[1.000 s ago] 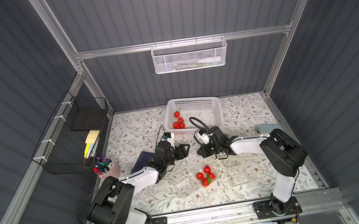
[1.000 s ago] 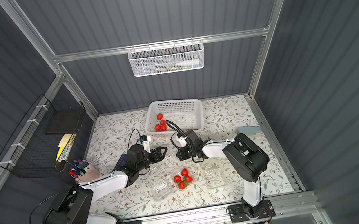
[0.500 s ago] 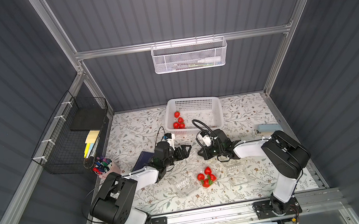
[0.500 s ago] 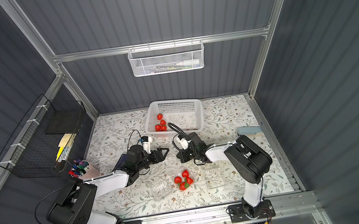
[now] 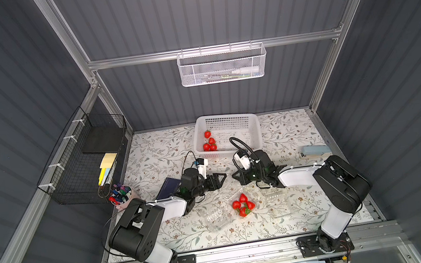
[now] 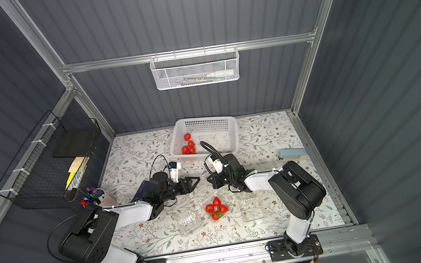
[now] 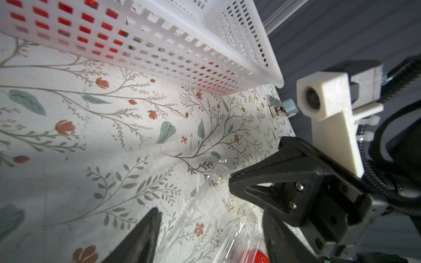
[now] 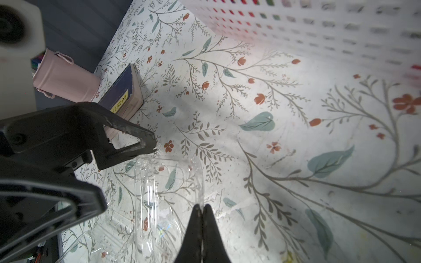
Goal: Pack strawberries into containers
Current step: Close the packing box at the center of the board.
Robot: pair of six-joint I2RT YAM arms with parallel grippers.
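- Left gripper: I read it as released, jaws spread, grasping nothing, just beside the middle container's lid.
- Left container, near centre-left: empty, not yet packed.
- Middle container: holds four strawberries. I judge it filled, with the lid not yet closed.
- Right gripper: clenched. I judge it pinches that lid's clear edge.
- Right container: empty.
- Basket, far centre: four strawberries are left to move.
- Count: three containers, eight visible strawberries. I judge about one third done.
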